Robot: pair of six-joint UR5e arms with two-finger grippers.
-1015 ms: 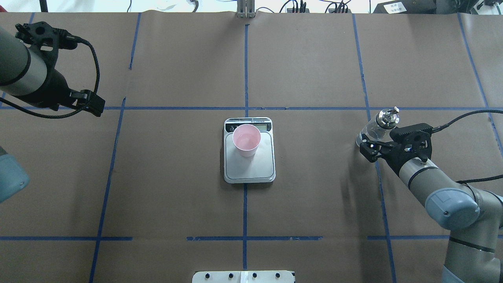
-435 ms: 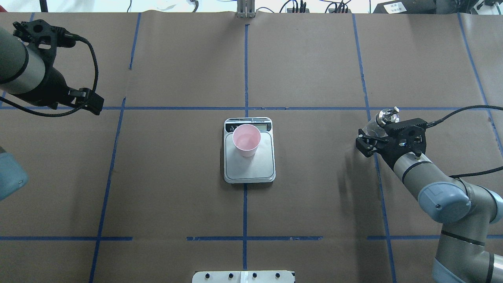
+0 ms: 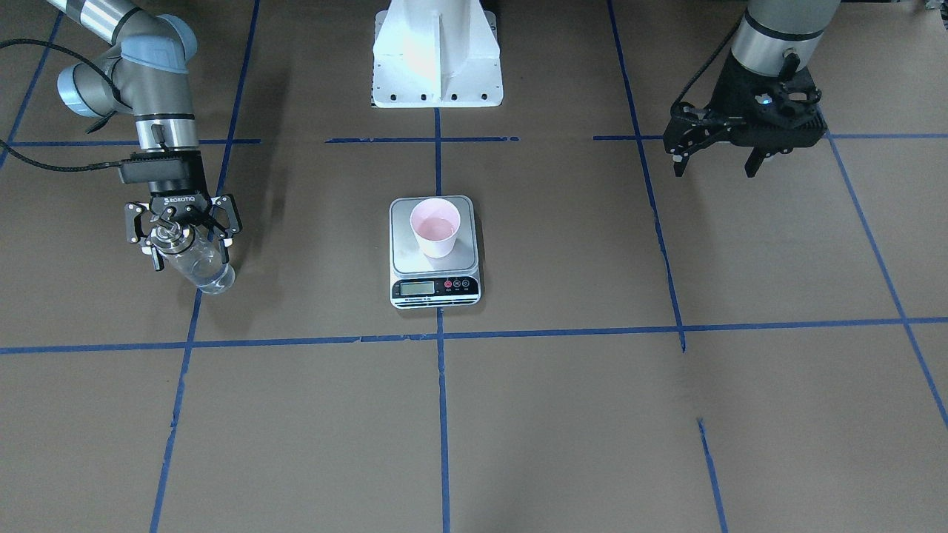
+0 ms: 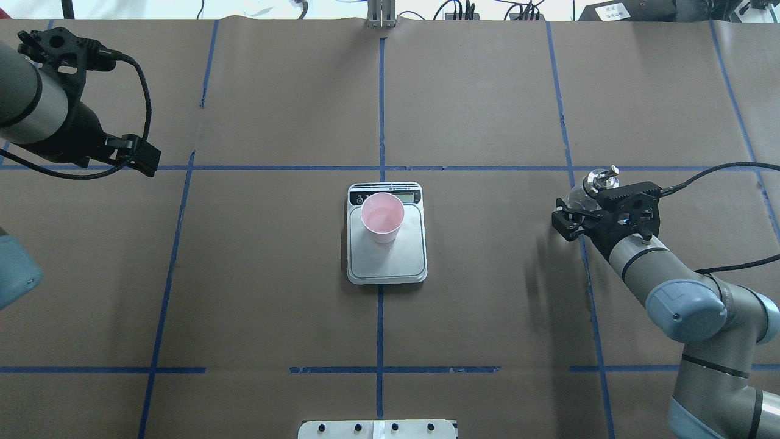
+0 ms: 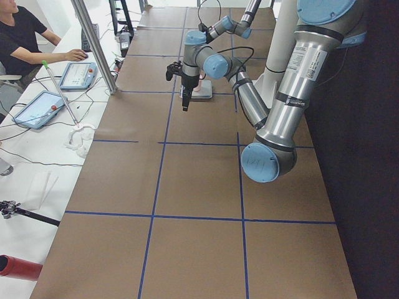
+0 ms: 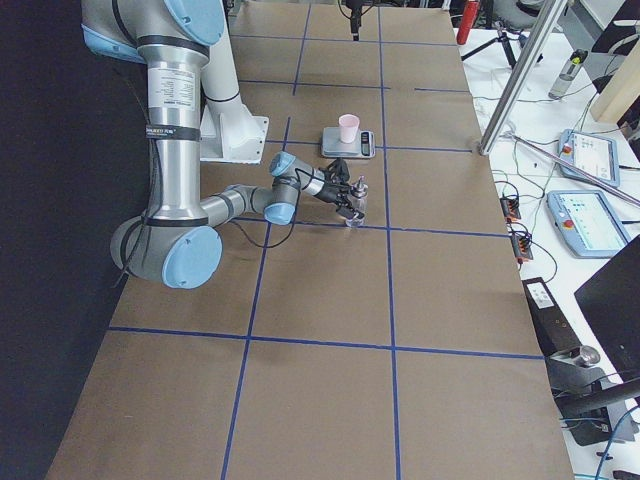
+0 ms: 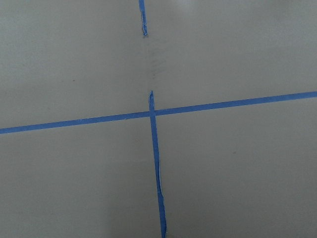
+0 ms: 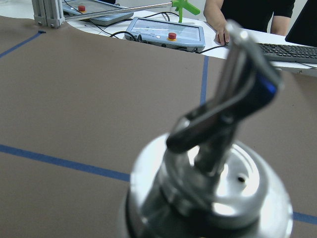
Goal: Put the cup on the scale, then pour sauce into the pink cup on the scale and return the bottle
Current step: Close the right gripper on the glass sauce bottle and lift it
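The pink cup [image 3: 435, 226] [image 4: 382, 216] stands upright on the steel platform of the scale [image 3: 435, 290] [image 4: 390, 265]. At the robot's right side the glass bottle [image 3: 198, 265] stands upright on the brown paper. Its metal collar and spout [image 4: 601, 179] [image 8: 213, 193] fill the right wrist view. My right gripper [image 3: 190, 259] is open around the bottle's body, a finger on each side. Far from the scale, my left gripper [image 3: 715, 170] hangs open and empty above the table.
The robot's white base [image 3: 437, 59] sits behind the scale. Blue tape lines [image 7: 154, 148] cross the brown paper. Beyond the far table edge are a metal post [image 4: 381, 15], control tablets [image 8: 166, 32] and a seated person [image 5: 25, 37].
My right wrist has shifted a little away from the robot. The left arm has barely moved. Cup and scale are unmoved.
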